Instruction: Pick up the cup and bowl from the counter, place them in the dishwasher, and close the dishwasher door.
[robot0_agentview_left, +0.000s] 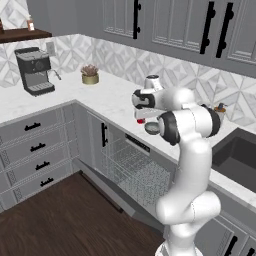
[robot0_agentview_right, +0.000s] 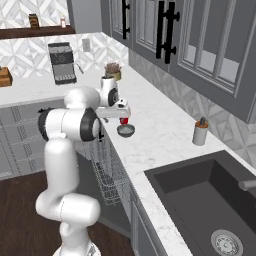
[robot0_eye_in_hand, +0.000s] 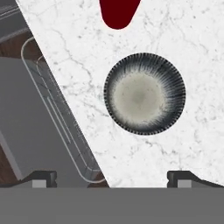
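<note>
Hovering over the white marble surface, the pincer is spread wide and holds nothing, with the open dishwasher and its racks below the edge. Directly beneath sits the bowl: likely light, stiff and slick, best pinched at the rim. Just beside it stands the cup, close enough to be knocked.

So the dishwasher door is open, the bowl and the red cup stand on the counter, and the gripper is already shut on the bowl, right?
Not quite. The gripper is open above the bowl, not shut on it; the hand view shows its fingertips wide apart. The rest holds: dishwasher door open, cup and bowl on the counter.
</note>
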